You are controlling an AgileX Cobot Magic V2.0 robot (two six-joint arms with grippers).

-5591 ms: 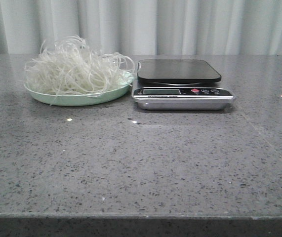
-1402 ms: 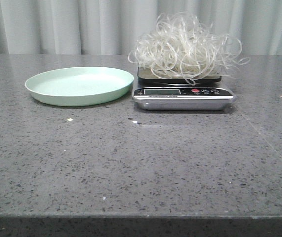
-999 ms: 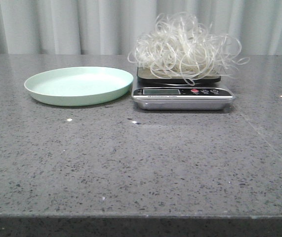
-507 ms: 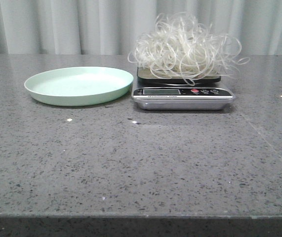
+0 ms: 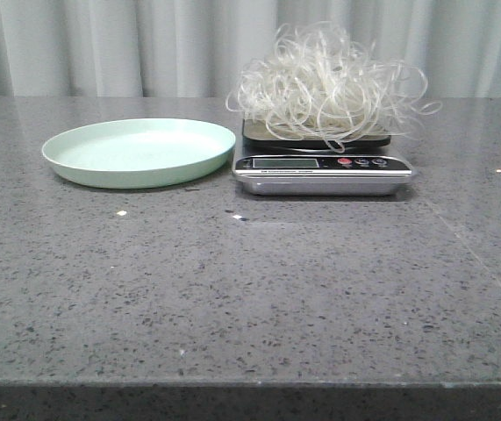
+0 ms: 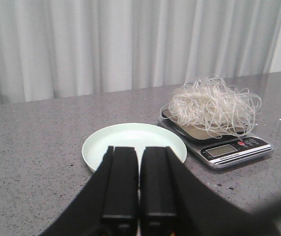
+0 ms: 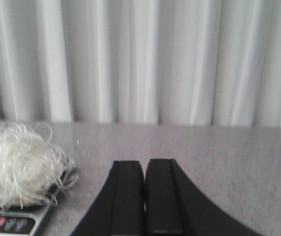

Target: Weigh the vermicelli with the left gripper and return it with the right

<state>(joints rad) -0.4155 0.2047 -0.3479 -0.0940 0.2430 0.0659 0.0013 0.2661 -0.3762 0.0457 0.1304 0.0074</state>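
The vermicelli (image 5: 329, 83), a fluffy nest of thin white strands, sits on the black platform of the silver kitchen scale (image 5: 323, 173). The pale green plate (image 5: 139, 152) to the scale's left is empty. Neither gripper shows in the front view. In the left wrist view my left gripper (image 6: 139, 149) is shut and empty, held back from the plate (image 6: 106, 142), with the vermicelli (image 6: 211, 105) on the scale (image 6: 234, 150) beyond. In the right wrist view my right gripper (image 7: 144, 162) is shut and empty, to the right of the vermicelli (image 7: 17, 164).
The grey speckled table (image 5: 250, 289) runs to a front edge near the camera. A pale curtain (image 5: 145, 44) hangs behind it. Small white crumbs (image 5: 121, 213) lie on the table in front of the plate.
The vermicelli was on the plate 5.6 s ago and now sits on the scale. Over the last second nothing has moved apart from a slight shift of the view.
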